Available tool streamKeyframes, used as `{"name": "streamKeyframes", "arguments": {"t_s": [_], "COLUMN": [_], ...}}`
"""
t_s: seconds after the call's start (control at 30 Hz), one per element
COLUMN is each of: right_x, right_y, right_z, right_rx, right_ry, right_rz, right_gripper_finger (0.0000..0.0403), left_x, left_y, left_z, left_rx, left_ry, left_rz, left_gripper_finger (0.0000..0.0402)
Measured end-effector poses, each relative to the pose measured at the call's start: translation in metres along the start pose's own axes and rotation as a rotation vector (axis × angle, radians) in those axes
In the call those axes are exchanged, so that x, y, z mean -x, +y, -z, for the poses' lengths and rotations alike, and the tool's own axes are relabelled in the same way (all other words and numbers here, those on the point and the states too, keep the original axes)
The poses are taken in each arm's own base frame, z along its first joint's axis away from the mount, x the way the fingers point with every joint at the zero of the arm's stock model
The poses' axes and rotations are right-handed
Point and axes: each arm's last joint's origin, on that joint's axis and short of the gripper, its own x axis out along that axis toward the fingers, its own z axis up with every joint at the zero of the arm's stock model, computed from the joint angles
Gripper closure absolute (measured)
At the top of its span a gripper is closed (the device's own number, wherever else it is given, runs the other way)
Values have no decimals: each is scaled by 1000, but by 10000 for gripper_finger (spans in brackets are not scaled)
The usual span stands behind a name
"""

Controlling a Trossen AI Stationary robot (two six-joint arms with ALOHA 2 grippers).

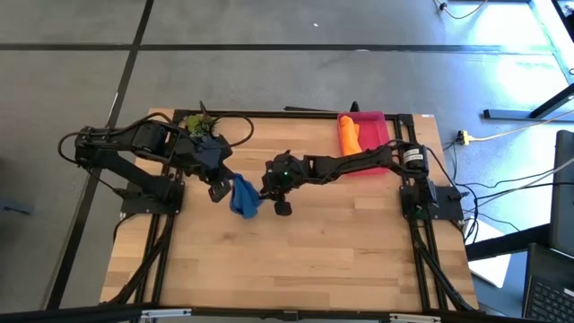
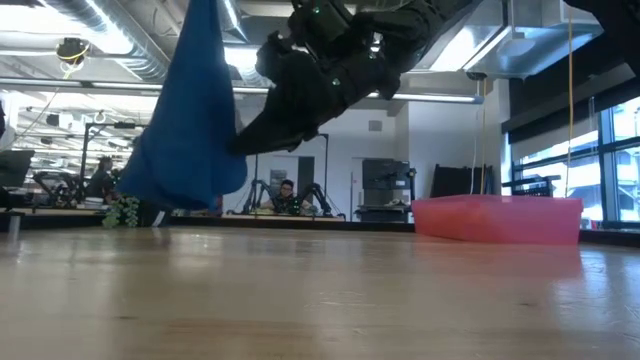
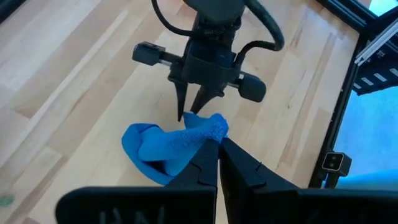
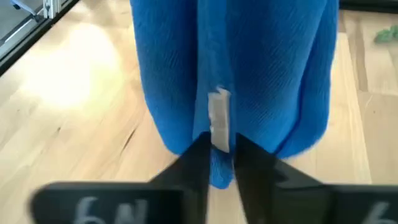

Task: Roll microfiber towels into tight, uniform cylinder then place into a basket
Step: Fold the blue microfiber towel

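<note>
Hanging limp off the table, the soft blue microfiber towel drapes between our left gripper and right gripper, the left pinching its light, floppy fabric and the right still closing on it.

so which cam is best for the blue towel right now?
Left wrist view: the blue towel shows whole and bunched, pinched by the left tool, with the right tool closing on it. High view shows a small clump. Low view shows it hanging clear of the table. Right wrist view shows close-up fabric, its white tag and the table around it.
</note>
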Motion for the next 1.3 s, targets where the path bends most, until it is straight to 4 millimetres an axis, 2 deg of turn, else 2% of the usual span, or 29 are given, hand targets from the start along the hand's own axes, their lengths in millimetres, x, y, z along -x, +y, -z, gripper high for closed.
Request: {"name": "streamKeyframes", "arguments": {"t_s": [0.1,0.37,0.67,0.9,1.13,1.3], "right_x": [1,22,69,106,144,163], "right_y": [0,0,-8,-4,-2,-4], "right_z": [0,-16,-39,-51,-61,-63], "right_rx": [19,19,3,-7,-17,-31], "right_ry": [10,-19,-41,-19,-13,-6], "right_rz": [-2,12,53,82,170,189], "right_gripper_finger": [388,394,396,398,398,398], "left_x": [0,1,1,1,-18,-29], "left_y": [1,8,9,10,18,27], "left_z": [1,9,9,9,13,10], "left_rx": [0,49,101,150,173,195], "left_ry": [11,88,78,38,50,-41], "left_rz": [-9,-90,-105,-151,-249,-369], "left_gripper_finger": [401,402,401,402,401,401]}}
